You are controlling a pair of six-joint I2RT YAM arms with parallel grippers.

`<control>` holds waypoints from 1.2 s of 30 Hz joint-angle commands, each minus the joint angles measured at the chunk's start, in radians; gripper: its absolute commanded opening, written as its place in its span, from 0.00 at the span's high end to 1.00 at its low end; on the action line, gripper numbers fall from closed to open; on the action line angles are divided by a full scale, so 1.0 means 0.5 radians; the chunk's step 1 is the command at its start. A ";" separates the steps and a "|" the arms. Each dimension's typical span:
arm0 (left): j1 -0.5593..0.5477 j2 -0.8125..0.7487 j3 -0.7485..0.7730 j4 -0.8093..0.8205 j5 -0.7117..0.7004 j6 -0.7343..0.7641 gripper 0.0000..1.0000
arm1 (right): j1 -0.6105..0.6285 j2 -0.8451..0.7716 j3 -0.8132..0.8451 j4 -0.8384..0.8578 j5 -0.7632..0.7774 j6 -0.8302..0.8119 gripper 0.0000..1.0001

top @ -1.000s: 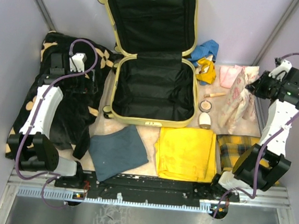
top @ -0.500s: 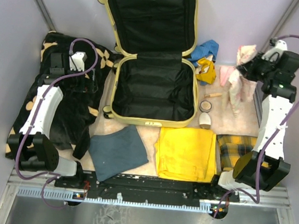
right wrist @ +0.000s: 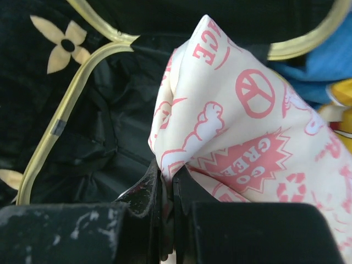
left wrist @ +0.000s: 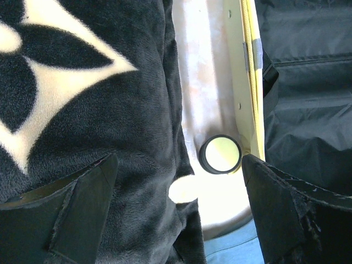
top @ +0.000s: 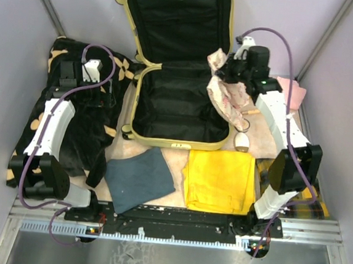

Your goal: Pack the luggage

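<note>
1. Table (top: 124, 106): pale marbled top, carrying every item below.
2. Luggage (top: 178, 107): pale-yellow hard shell with black lining, lying open at the middle of the far edge. The base lies flat and the lid stands up towards the far edge. Both halves show bare lining.
3. Blanket (top: 71, 129): black plush with tan flowers, heaped along the left edge just beside the luggage.
4. Yellow cloth (top: 218, 180): folded, at the near edge right of centre.
5. Blue-grey cloth (top: 140, 179): folded, at the near edge left of centre.
6. Plaid cloth (top: 263, 175): yellow and dark, in the near right corner, partly hidden by the right arm.
7. Printed cloth (top: 229, 99): cream with pink motifs, hanging over the right rim of the luggage base.
8. Pink cloth (top: 293, 93): near the far right corner.
9. Right tool (right wrist: 168, 170): fingers pinched tight on a fold of the printed cloth, above the luggage's far right corner.
10. Left tool (left wrist: 179, 190): fingers spread wide and holding nothing, over the blanket's edge beside the luggage.
11. Wheel (left wrist: 220, 154): black with a pale hub, on the left side of the luggage.
</note>
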 commanded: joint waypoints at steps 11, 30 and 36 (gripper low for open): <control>-0.015 0.128 -0.023 0.011 -0.064 -0.012 0.00 | 0.532 0.673 0.254 0.666 0.234 0.119 1.00; -0.013 0.148 -0.093 0.013 -0.039 -0.021 0.00 | 0.746 1.366 0.703 0.854 0.073 0.165 1.00; -0.015 0.154 -0.089 0.006 -0.041 -0.032 0.00 | 0.835 1.519 0.928 0.803 -0.031 -0.004 1.00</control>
